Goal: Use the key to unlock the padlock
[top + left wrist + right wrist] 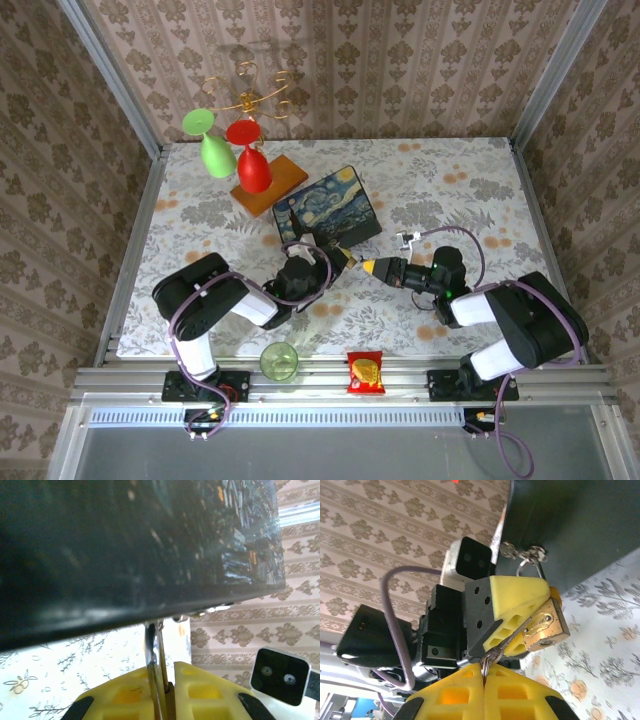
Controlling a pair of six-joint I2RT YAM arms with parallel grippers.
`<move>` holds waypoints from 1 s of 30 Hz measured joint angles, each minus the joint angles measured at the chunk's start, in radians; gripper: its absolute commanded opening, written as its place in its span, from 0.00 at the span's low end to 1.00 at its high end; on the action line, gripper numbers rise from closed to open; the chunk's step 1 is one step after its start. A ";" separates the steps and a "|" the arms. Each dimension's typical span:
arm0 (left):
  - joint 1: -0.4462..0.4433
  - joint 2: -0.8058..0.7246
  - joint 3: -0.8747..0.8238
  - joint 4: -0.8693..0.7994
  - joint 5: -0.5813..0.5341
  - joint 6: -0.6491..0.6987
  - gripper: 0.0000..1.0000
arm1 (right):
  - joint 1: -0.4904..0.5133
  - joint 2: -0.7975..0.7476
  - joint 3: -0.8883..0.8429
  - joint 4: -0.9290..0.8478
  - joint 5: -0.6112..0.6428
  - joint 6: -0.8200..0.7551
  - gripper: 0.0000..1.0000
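Observation:
The brass padlock (545,628) hangs by its silver shackle (154,650) from the latch of the painted blue box (330,210). My left gripper (338,256) is shut on the padlock at the box's near edge; in the left wrist view its yellow fingers (120,695) squeeze the lock from both sides. My right gripper (484,672) is shut on the ring end of the key (512,636). The key's thin shaft reaches up and right beside the padlock's labelled face, with its tip away from the keyhole. In the top view the right gripper (368,267) sits nose to nose with the left one.
A green cup (279,360) and a red-and-yellow snack packet (365,372) stand at the table's near edge between the arm bases. A green glass (215,150) and a red glass (252,162) hang over an orange wooden base (275,188) at the back left.

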 measured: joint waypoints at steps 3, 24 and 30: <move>0.001 0.000 0.010 -0.048 0.007 0.050 0.00 | 0.000 -0.032 0.000 -0.103 0.005 -0.049 0.00; 0.000 0.038 0.062 -0.204 0.018 0.245 0.10 | 0.041 -0.469 -0.027 -0.546 0.009 -0.327 0.00; 0.001 0.045 0.065 -0.202 0.018 0.258 0.20 | 0.049 -0.528 -0.090 -0.546 0.010 -0.332 0.00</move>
